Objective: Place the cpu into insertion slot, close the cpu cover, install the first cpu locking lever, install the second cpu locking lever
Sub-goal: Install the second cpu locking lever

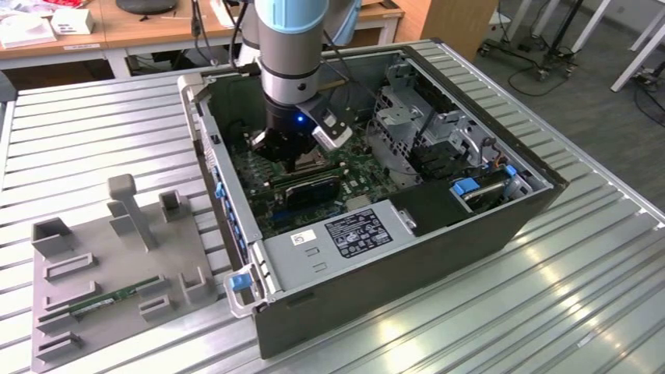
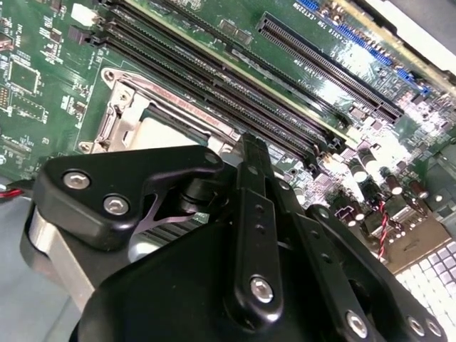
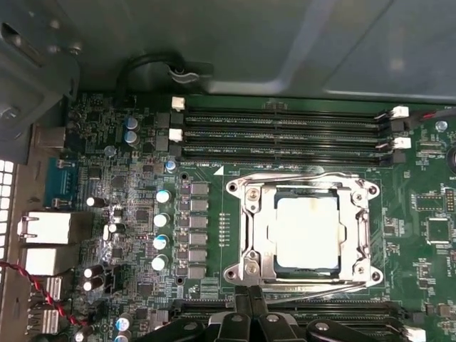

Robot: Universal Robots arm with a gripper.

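While cpu cover lies closed, cpu sits inside.

Exterior view high, overlooking case; both wrist views close above motherboard.

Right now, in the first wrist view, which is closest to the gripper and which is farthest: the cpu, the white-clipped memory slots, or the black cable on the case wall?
1. The cpu, seated in its socket under the cpu cover, just beyond the gripper.
2. The memory slots, past the socket.
3. The black cable, on the case wall beyond the board.
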